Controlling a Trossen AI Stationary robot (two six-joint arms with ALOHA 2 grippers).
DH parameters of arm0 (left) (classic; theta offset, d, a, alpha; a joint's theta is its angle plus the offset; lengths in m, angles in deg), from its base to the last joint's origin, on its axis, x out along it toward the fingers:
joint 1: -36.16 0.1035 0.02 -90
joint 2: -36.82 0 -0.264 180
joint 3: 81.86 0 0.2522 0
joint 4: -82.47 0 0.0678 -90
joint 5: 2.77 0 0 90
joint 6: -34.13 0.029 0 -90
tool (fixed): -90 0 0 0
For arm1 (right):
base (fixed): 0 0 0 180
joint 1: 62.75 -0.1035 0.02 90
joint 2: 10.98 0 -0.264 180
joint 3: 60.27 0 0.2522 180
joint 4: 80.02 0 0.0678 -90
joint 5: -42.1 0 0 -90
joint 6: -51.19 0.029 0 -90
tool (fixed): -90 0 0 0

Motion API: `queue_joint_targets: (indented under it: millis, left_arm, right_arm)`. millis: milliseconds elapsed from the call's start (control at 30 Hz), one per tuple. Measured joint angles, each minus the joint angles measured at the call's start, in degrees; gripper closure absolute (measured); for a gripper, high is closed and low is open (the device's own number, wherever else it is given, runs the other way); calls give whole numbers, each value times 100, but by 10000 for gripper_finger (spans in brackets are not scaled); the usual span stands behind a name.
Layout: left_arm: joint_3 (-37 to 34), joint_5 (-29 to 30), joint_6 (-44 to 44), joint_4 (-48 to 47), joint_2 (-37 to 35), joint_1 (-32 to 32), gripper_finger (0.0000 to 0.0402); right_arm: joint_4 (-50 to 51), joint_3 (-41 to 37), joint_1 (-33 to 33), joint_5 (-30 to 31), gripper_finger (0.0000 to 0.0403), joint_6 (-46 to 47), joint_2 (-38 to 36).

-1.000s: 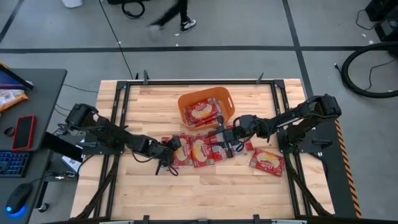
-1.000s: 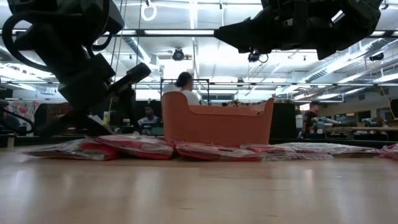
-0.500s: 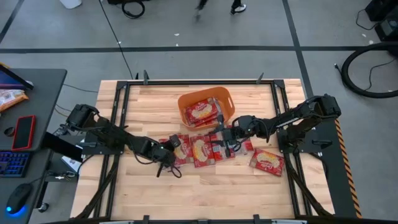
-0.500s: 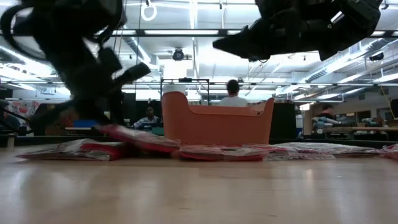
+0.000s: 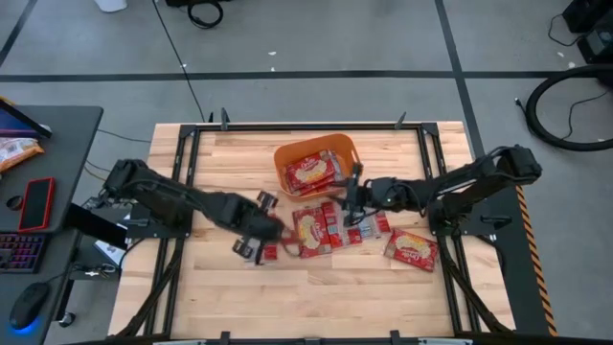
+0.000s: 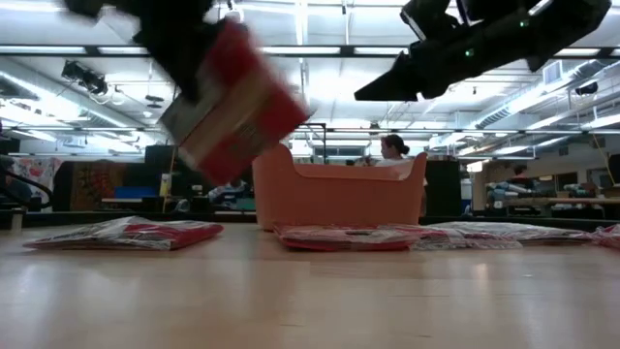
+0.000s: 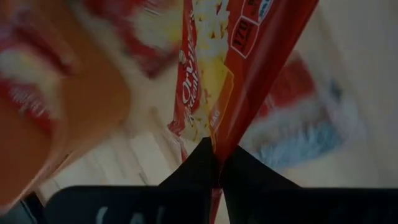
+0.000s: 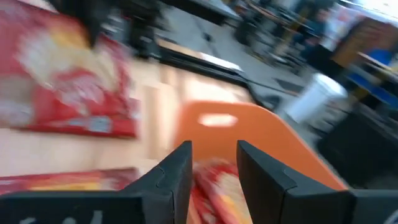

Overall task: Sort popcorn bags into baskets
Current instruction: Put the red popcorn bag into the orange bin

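Observation:
My left gripper (image 5: 261, 228) is shut on a red popcorn bag (image 6: 237, 107), held above the table left of the loose bags; the bag also fills the left wrist view (image 7: 242, 68). My right gripper (image 5: 352, 187) is open and empty, in the air just right of the orange basket (image 5: 283, 153). In the right wrist view (image 8: 214, 168) its fingers point over the basket's wall (image 8: 249, 127). The basket holds a few popcorn bags (image 5: 311, 172). Several more lie flat on the table (image 5: 314, 230). My left gripper pinches the popcorn bag by one edge (image 7: 219, 163) between its two fingers. The bag is lifted clear of the table. In the low view it hangs tilted below the gripper, its lower corner (image 6: 208, 165) well above the bags on the table.
One popcorn bag (image 5: 412, 249) lies apart at the table's right, others (image 5: 359, 225) between the two grippers. A bag (image 6: 126, 233) lies at the left in the low view. The near half of the table (image 5: 306, 297) is bare wood. A person (image 6: 395, 147) stands in the room behind.
My left gripper has risen with the popcorn bag, which was flat among the others and now hangs tilted, clear of the table. My right gripper has gone toward the table's far edge, up beside the basket.

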Motion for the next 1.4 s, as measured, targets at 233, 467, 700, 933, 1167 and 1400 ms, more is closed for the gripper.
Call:
queue_joint_targets:
  millis: [233,467,700,933,1167,1400]
  left_arm:
    - [1035,-590,-1927,432,-7,893,379]
    - [1072,-523,-2015,1792,58,1599,379]
    - [1070,-143,-2009,2140,516,2354,379]
    - [1063,366,-2582,2078,1341,2717,379]
    - [1063,988,-2505,2028,1754,2677,376]
    - [1063,1375,-2312,2098,1756,2510,317]
  right_arm:
    - [625,0,-78,1584,273,371,-529]
    - [1072,0,-336,3087,273,426,-871]
    - [1858,-1,-569,4854,273,858,-1044]
    - [2124,-2,-569,5070,273,1075,-1052]
    - [2117,-2,-553,4752,273,1073,-1049]
    - [2116,-2,-548,4608,273,1071,-1049]
